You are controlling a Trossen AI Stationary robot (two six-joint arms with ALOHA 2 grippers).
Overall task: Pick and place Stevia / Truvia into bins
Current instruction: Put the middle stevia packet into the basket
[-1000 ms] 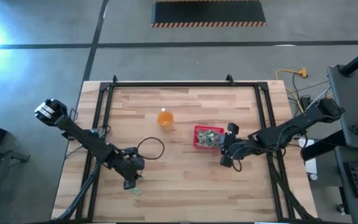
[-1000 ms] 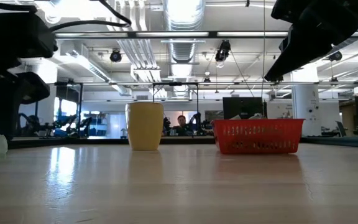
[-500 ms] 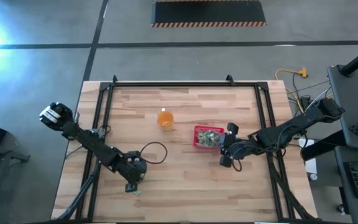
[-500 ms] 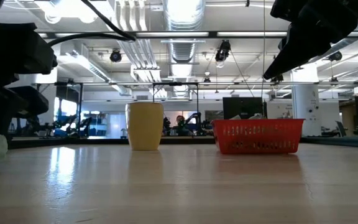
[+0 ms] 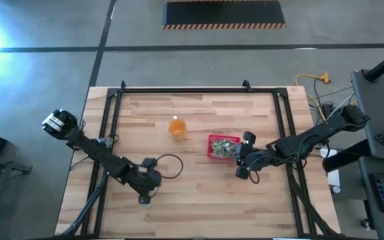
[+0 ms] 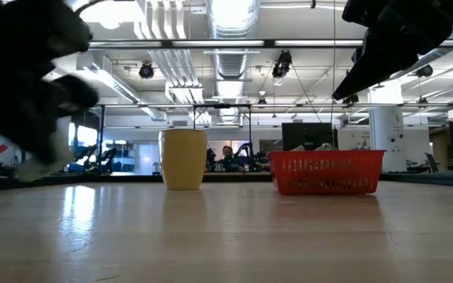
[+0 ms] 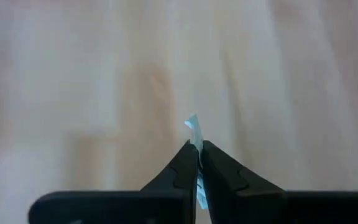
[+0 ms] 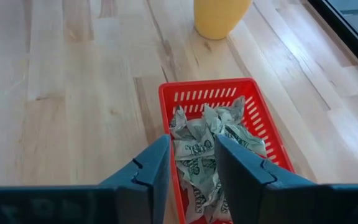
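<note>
On the pale wooden butcher-block desk (image 5: 199, 200) stand one small square red plastic basket with latticed sides (image 5: 223, 147) and one translucent orange plastic cup (image 5: 177, 127). The basket sits right of the desk's middle, the cup just beyond it toward the far edge and to its left. Inside the basket lies a crumpled heap of small green-and-white paper sweetener packets (image 8: 209, 149); they overlap too much to count.

The left gripper (image 7: 197, 163) is low over the desk near the front edge, left of centre, its two dark fingers (image 7: 180, 171) clenched on one single green-and-white packet (image 7: 193, 127), whose edge sticks out past the fingertips.

The right gripper (image 8: 191, 171) hovers above the basket's near-right side, its two fingers parted and empty, with the heap showing between them.
</note>
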